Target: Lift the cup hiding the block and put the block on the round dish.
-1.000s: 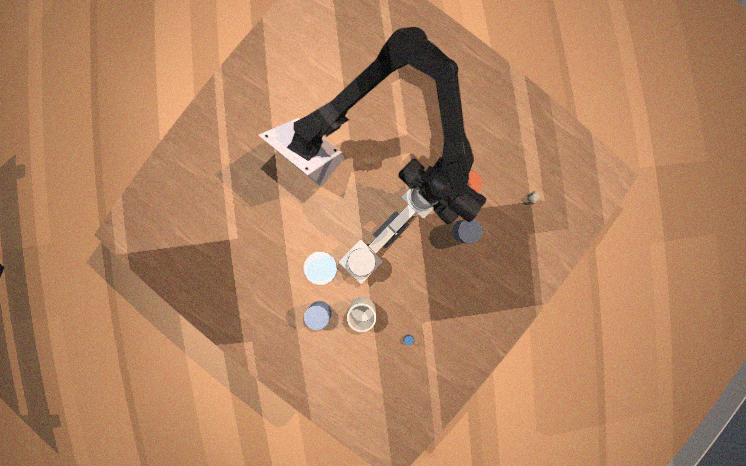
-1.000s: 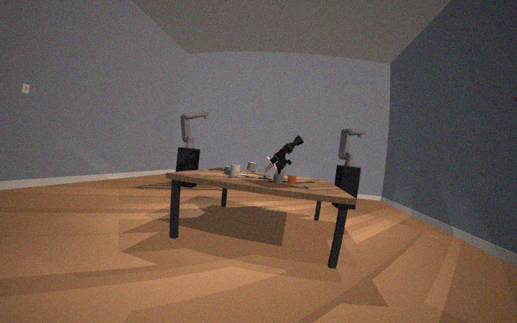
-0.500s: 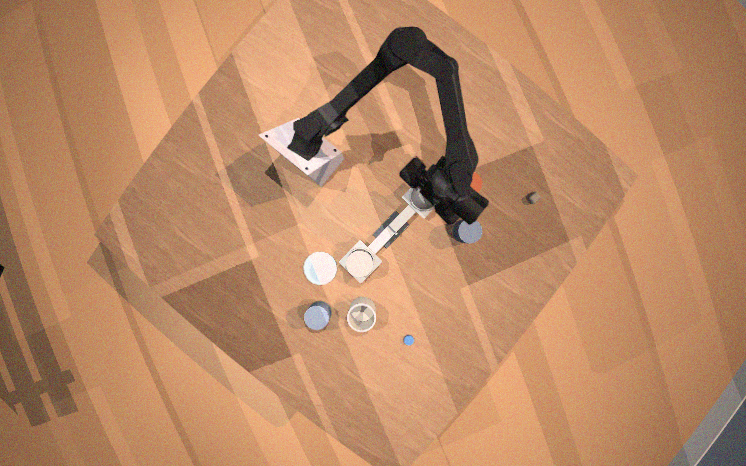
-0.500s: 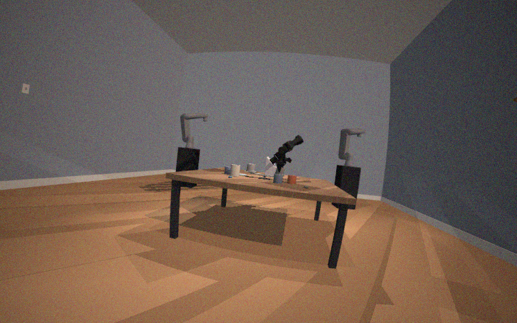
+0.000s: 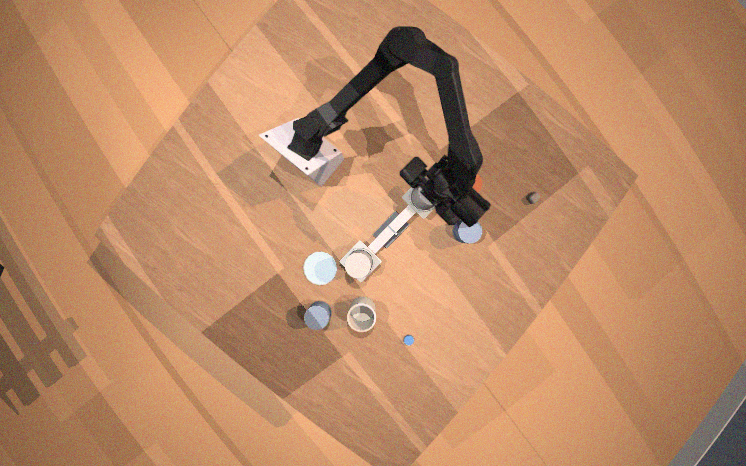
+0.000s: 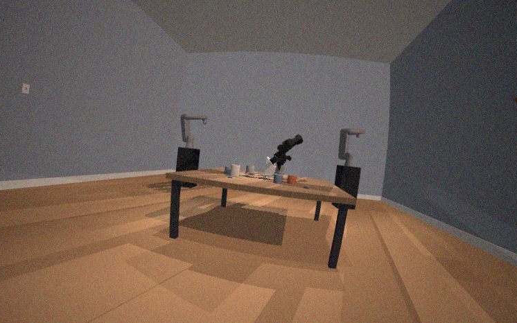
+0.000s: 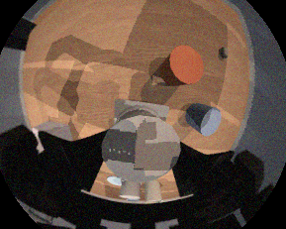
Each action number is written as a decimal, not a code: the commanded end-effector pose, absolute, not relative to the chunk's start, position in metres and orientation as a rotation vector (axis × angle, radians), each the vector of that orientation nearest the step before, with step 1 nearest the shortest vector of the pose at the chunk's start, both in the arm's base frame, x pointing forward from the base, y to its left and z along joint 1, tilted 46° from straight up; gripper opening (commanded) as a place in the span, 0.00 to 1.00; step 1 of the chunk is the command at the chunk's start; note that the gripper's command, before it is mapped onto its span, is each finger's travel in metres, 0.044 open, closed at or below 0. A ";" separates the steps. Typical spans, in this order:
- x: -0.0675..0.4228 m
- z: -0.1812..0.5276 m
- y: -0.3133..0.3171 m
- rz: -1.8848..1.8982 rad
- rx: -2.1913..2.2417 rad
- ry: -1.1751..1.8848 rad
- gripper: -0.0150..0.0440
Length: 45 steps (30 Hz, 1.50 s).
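Observation:
A small white balance point(image 5: 390, 228) lies in the middle of the table. One pale grey cup point(image 5: 358, 263) stands upside down on its near-left end. The other cup point(image 5: 419, 198) point(image 7: 147, 142) stands on the far-right end, and my gripper point(image 5: 429, 199) point(image 7: 141, 134) point(image 6: 278, 161) is shut on it, with the dark fingers on either side of it in the wrist view. The round light-blue dish point(image 5: 319, 268) lies just left of the near-left cup. No block shows; it is hidden.
A blue cylinder point(image 5: 467, 232) point(image 7: 205, 119) and an orange cylinder point(image 5: 478, 183) point(image 7: 186, 64) stand close right of the gripper. A grey-blue cylinder point(image 5: 317, 316), an open beige cup point(image 5: 361, 315), a small blue disc point(image 5: 408, 340) and a small grey piece point(image 5: 532, 197) lie around.

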State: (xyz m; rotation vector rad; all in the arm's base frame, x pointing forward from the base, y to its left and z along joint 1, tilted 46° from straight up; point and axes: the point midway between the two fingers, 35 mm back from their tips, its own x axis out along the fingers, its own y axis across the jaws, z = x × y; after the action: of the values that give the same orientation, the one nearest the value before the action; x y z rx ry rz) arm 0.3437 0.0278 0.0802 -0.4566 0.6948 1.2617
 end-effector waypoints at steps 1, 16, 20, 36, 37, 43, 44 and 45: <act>0.347 0.087 0.021 1.250 -0.473 0.685 0.25; 0.344 0.100 0.007 1.251 -0.473 0.686 0.25; 0.342 0.103 0.004 1.251 -0.473 0.686 0.25; 0.337 0.118 -0.010 1.252 -0.471 0.685 0.25; 0.337 0.119 -0.011 1.252 -0.471 0.685 0.25; 0.335 0.125 -0.016 1.252 -0.470 0.684 0.25; 0.334 0.126 -0.016 1.252 -0.470 0.684 0.25; 0.334 0.127 -0.017 1.253 -0.470 0.684 0.25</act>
State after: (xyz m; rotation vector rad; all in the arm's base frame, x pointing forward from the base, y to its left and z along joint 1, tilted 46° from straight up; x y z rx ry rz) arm 0.3340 -0.0129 0.1212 -0.4610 0.6886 1.2579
